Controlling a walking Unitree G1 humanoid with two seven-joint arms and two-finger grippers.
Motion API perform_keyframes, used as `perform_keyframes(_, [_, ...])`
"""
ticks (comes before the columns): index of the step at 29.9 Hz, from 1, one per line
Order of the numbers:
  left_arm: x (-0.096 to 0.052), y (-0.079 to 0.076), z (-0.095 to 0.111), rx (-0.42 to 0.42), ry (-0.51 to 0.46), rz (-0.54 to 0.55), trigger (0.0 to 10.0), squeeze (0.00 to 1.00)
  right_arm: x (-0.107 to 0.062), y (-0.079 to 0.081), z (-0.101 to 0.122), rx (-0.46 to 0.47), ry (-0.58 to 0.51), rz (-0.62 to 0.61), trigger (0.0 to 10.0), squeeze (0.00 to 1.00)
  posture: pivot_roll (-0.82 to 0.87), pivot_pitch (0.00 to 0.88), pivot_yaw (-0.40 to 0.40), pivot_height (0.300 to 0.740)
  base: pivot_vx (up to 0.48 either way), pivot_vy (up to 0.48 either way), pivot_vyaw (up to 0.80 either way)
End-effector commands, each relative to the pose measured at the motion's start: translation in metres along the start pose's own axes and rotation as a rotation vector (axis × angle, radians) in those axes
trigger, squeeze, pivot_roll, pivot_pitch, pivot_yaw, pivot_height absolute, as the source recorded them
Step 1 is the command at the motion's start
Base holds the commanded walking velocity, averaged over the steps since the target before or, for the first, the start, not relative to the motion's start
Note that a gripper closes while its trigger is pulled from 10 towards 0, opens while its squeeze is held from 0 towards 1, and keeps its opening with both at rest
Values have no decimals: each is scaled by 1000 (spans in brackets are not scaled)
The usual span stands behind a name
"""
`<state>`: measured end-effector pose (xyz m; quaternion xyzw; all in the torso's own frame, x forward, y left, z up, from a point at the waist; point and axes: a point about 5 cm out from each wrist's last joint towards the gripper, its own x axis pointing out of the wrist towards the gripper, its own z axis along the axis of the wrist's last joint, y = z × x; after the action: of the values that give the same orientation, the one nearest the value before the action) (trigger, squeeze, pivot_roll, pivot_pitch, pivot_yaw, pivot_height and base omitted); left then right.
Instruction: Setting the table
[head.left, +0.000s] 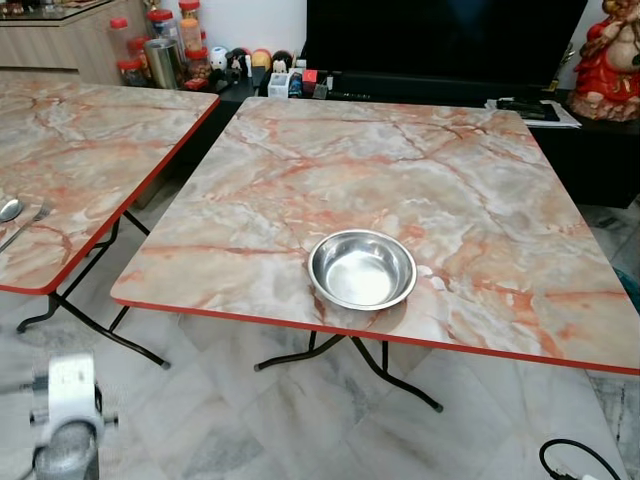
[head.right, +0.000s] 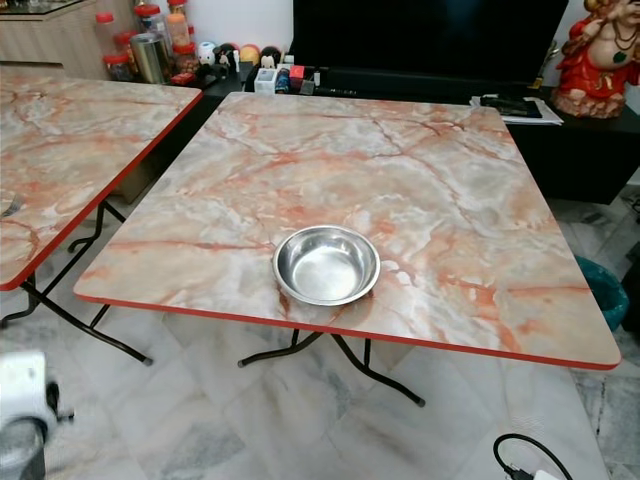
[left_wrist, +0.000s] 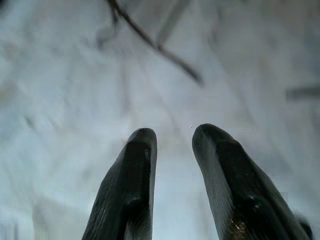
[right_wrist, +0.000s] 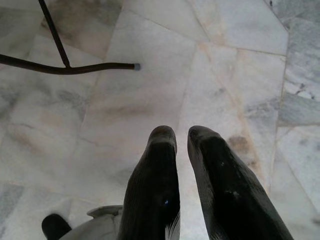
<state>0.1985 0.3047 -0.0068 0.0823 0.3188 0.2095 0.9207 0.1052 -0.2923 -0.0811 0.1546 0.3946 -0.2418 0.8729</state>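
An empty steel bowl (head.left: 361, 269) stands near the front edge of a marble-patterned folding table (head.left: 420, 170) with a red rim. On a second, matching table (head.left: 70, 140) to the left lie a spoon (head.left: 9, 209) and a fork (head.left: 27, 226) at the view's edge. My left arm (head.left: 65, 420) hangs low at the front left, beside the floor. In the left wrist view my left gripper (left_wrist: 175, 134) is open over blurred pale floor, holding nothing. My right gripper (right_wrist: 182, 132) points down at the marble floor tiles, its fingers almost touching and empty.
Black table legs (head.left: 390, 375) splay under the near table, and one foot (right_wrist: 136, 66) lies close to my right gripper. A dark TV cabinet (head.left: 450, 85) with jars (head.left: 160, 50) and a red statue (head.left: 608, 60) lines the back. A black cable (head.left: 575, 460) lies on the floor at the right.
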Motion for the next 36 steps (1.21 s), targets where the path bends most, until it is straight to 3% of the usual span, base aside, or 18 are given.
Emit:
perform_keyframes(1, [3,-11,-10,9,44,-68,10000,0,0,0,0,-1,-2,0,10000,0,46,0,-3,740,0,0,0])
perform_keyframes(3, [4,-21,-20,-12,87,-119,10000,0,0,0,0,2,-4,1,10000,0,42,0,-4,740,0,0,0])
perform_keyframes(9, [7,-24,-37,-95,168,-92,10000,0,0,-1,0,13,-6,-4,10000,0,26,0,-8,740,0,0,0])
perform_keyframes(14, [3,-35,-55,-39,263,-149,10000,0,-1,-2,-2,13,-1,-13,10000,0,10,0,-15,740,0,0,0])
perform_keyframes(27, [3,-33,-61,-66,284,-136,10000,0,-1,-4,-1,11,-1,-18,10000,0,14,0,-22,740,0,0,0])
perform_keyframes(36, [-4,-18,-78,-77,344,-117,10000,0,-1,-4,-1,10,6,-19,10000,0,16,11,-21,740,0,0,0])
